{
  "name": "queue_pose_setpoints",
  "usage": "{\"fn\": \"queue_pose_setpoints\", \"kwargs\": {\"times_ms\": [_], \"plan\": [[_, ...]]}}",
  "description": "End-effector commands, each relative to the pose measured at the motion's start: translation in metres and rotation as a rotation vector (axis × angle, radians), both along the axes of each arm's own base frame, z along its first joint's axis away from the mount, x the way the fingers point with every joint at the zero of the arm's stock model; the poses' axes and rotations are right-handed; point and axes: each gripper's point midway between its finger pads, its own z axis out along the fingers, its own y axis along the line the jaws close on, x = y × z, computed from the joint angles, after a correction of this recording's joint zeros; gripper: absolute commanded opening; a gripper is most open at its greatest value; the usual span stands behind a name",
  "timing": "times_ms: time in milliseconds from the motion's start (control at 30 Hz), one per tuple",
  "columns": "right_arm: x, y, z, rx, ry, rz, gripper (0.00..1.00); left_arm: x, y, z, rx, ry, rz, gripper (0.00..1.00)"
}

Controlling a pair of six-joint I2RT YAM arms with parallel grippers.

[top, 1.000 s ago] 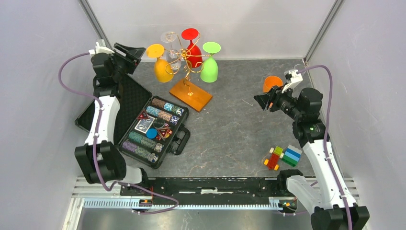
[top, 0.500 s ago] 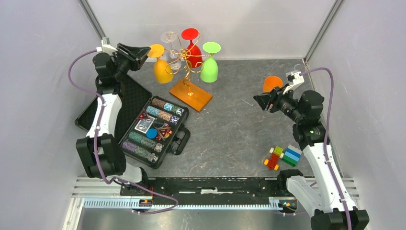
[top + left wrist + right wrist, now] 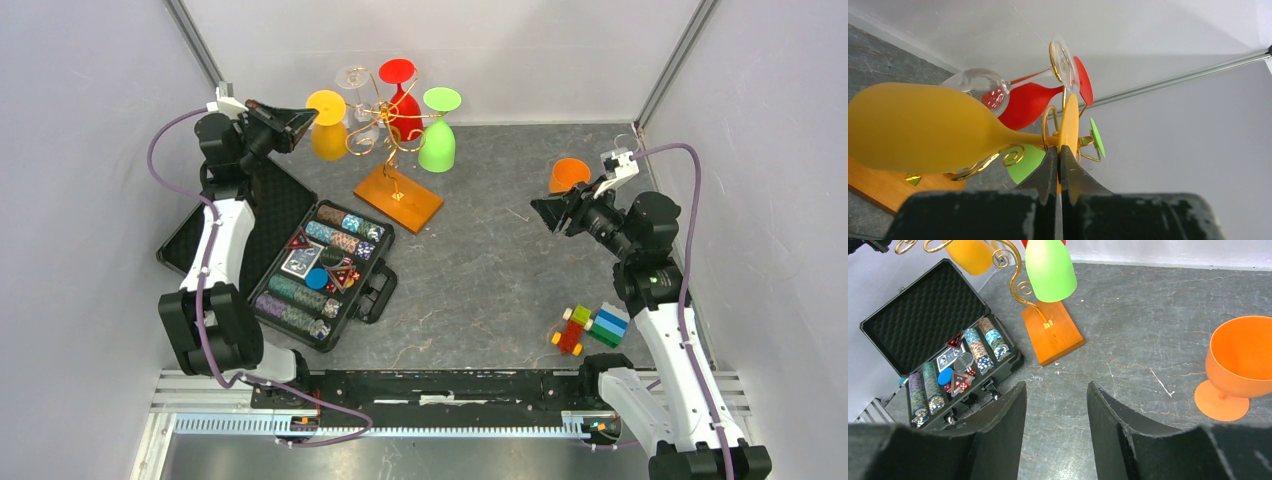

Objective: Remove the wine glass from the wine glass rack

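The wine glass rack (image 3: 383, 137) is a gold wire tree on an orange-brown wooden base (image 3: 398, 196) at the back of the table. A yellow wine glass (image 3: 329, 140), a clear one (image 3: 352, 78), a red one (image 3: 404, 110) and a green one (image 3: 437, 145) hang upside down from it. My left gripper (image 3: 305, 115) is shut on the thin edge of the yellow glass's foot (image 3: 1068, 120), whose stem still lies in a gold scroll arm (image 3: 1013, 155). My right gripper (image 3: 545, 212) hangs open over bare table with nothing between its fingers (image 3: 1008, 410).
An orange goblet (image 3: 570, 175) stands upright just behind the right gripper. An open black case of poker chips (image 3: 320, 265) lies left of centre, close to the rack's base. Toy bricks (image 3: 590, 327) sit by the right arm. Grey walls enclose the table.
My left gripper moved right to the yellow glass's foot and closed on it; the yellow bowl shifted slightly up and left. The right arm barely moved.
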Motion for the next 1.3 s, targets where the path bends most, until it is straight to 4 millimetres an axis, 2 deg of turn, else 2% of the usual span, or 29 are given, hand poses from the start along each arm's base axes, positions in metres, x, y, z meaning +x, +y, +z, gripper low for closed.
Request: {"fn": "queue_pose_setpoints", "kwargs": {"times_ms": [0, 333, 500, 900, 1133, 1267], "plan": [[-0.001, -0.001, 0.014, -0.003, -0.054, -0.002, 0.53, -0.018, -0.001, 0.032, 0.025, -0.065, -0.002, 0.02], [-0.002, -0.002, 0.016, 0.002, -0.058, -0.005, 0.53, -0.016, 0.012, 0.064, -0.008, -0.126, 0.094, 0.02], [-0.002, -0.002, 0.016, 0.002, -0.059, -0.006, 0.53, -0.007, 0.013, 0.064, -0.031, -0.142, 0.096, 0.02], [-0.004, -0.002, 0.018, 0.005, -0.066, -0.007, 0.54, 0.004, -0.020, 0.052, -0.052, -0.118, -0.075, 0.02], [-0.005, -0.002, 0.019, 0.004, -0.070, -0.006, 0.56, -0.003, -0.035, 0.055, -0.048, -0.125, -0.129, 0.02], [-0.007, 0.000, 0.019, 0.001, -0.075, 0.007, 0.57, -0.010, -0.037, 0.057, -0.058, -0.124, -0.138, 0.02]]}}
